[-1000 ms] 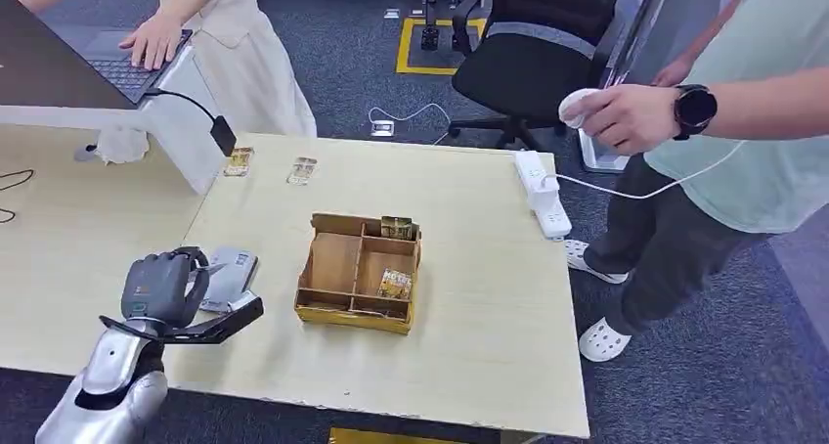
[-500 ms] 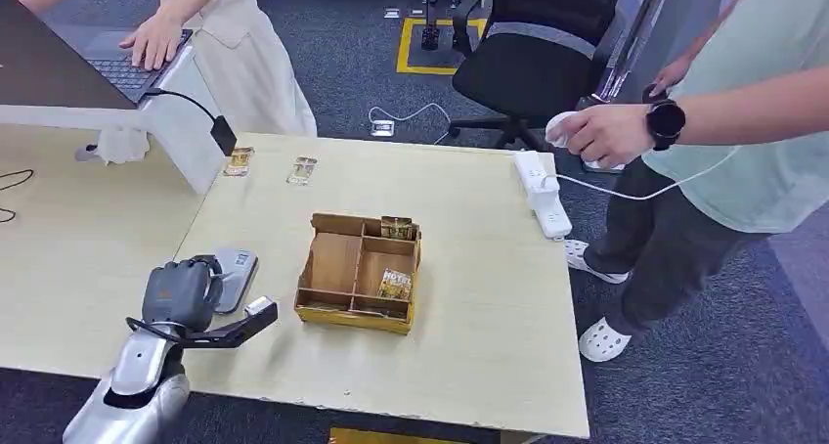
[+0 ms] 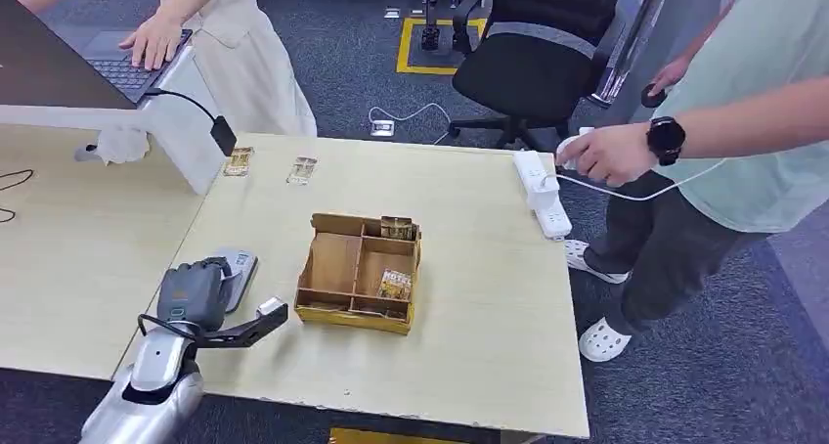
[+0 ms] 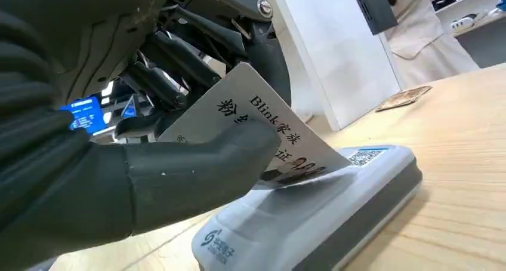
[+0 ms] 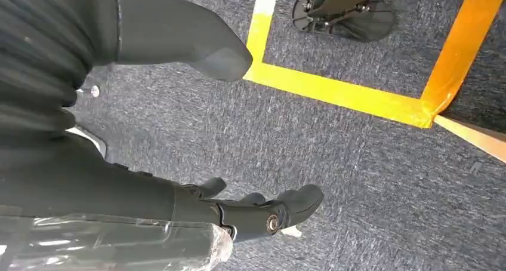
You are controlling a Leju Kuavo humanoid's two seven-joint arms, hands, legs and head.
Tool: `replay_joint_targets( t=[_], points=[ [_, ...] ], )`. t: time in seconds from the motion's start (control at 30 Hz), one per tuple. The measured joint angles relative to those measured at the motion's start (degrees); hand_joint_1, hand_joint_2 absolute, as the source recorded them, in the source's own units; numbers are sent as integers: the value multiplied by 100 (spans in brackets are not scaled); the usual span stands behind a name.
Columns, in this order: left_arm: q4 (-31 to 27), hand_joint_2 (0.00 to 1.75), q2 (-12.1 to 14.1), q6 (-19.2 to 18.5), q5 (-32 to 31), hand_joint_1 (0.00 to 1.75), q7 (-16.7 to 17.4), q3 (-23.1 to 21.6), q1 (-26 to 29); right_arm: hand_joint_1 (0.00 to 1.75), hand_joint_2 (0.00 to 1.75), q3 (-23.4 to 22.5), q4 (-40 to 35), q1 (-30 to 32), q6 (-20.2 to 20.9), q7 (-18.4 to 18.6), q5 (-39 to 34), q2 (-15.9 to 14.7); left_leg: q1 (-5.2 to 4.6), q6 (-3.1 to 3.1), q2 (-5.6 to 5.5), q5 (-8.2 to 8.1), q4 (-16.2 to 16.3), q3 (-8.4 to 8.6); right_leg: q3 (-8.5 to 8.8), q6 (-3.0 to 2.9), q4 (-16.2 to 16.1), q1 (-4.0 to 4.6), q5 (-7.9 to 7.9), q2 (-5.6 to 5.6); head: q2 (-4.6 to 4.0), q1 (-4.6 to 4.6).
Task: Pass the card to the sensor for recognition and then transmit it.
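Note:
My left hand pinches a white printed card between thumb and fingers, seen close in the left wrist view. The card's lower edge rests on the top of the grey card sensor, which lies flat on the table. In the head view the sensor lies just beyond my left hand near the table's left part. My right hand hangs over the carpet, its fingers apart and holding nothing.
A wooden compartment box with small packets stands mid-table, right of my hand. Two packets lie at the far edge. A power strip sits at the right edge, where a person stands holding a small white device. Another person types on a laptop.
My left hand with the card has moved down onto the sensor. The standing person's hand has dropped toward the power strip.

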Motion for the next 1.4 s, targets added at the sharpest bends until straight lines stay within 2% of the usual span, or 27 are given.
replay_joint_targets(
  t=[0.27, 0.53, 0.7, 1.4],
  points=[
    [85, 175, -39, -79, -66, 175, 28, -22, -9, 0, 175, -24, 0, 0, 15, -9, 4, 11, 0, 0, 0, 0, 0, 0, 0, 0, 0, 0, 0, 0, 0, 0],
    [297, 175, -72, -417, -197, 175, 70, -153, 5, 0, 175, -131, -2, 30, 79, 11, 144, 48, 0, 0, -1, 0, -1, 0, 3, 0, 0, 0, 0, -1, 0, 0],
    [339, 175, -53, -719, -50, 175, -2, -238, 1, 0, 175, -243, 0, 33, 173, 15, 249, 96, -2, 2, -1, -2, -5, 6, 12, 0, 0, -2, -2, -2, 0, 0],
    [409, 175, 15, -721, 116, 175, -42, -319, -30, 0, 175, -505, 7, 98, 313, -39, 422, 230, -1, -2, -3, 0, -17, 50, 52, 2, 0, -2, -10, -4, 0, 0]
  ],
)
